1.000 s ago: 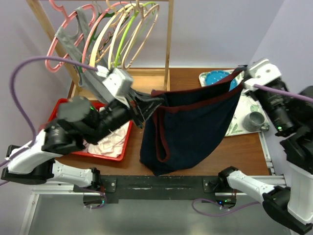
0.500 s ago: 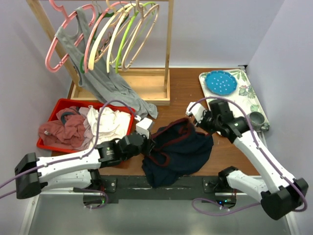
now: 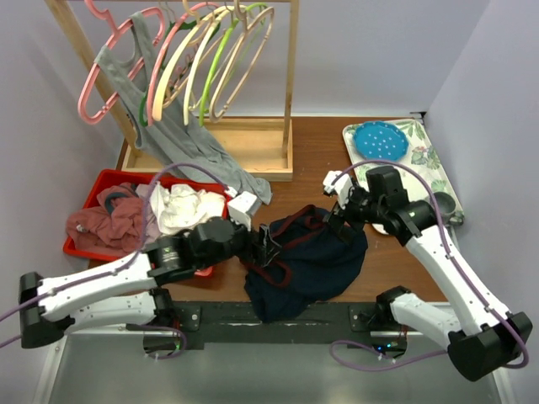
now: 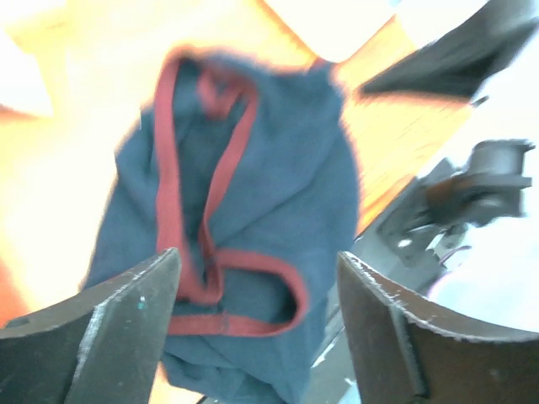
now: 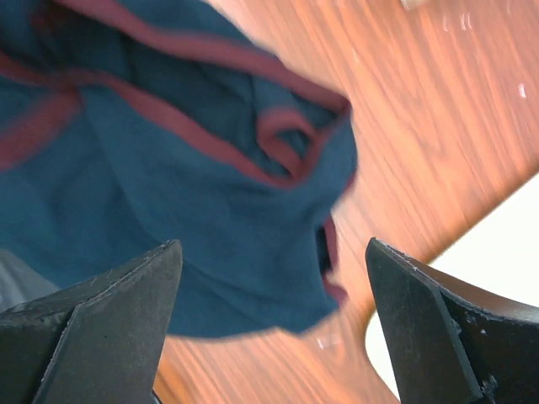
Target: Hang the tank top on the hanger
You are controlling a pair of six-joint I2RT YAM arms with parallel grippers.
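We see tank top (image 3: 307,261) crumpled on table (image 3: 303,164) front-right of rack (image 3: 290,84); hanger (image 3: 259,61) on rack, crowded among other hangers (image 3: 82,105), grey top (image 3: 189,147) draped there. Both left gripper (image 4: 257,261) and right gripper (image 5: 274,244) spread, empty.

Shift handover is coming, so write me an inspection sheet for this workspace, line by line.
Surface: wooden table, no spills seen.
Job's things: tank top crumpled on the table; hanger on the rack, nothing on it.
Clutter: red bin of garments; grey tank top on a pink hanger; tray with a blue plate.
Grippers: left end effector and right end effector both open over the tank top, holding no cloth.
Cables: purple cable arcs over the red bin; second purple cable loops by the right arm.
Surroundings: plain walls.
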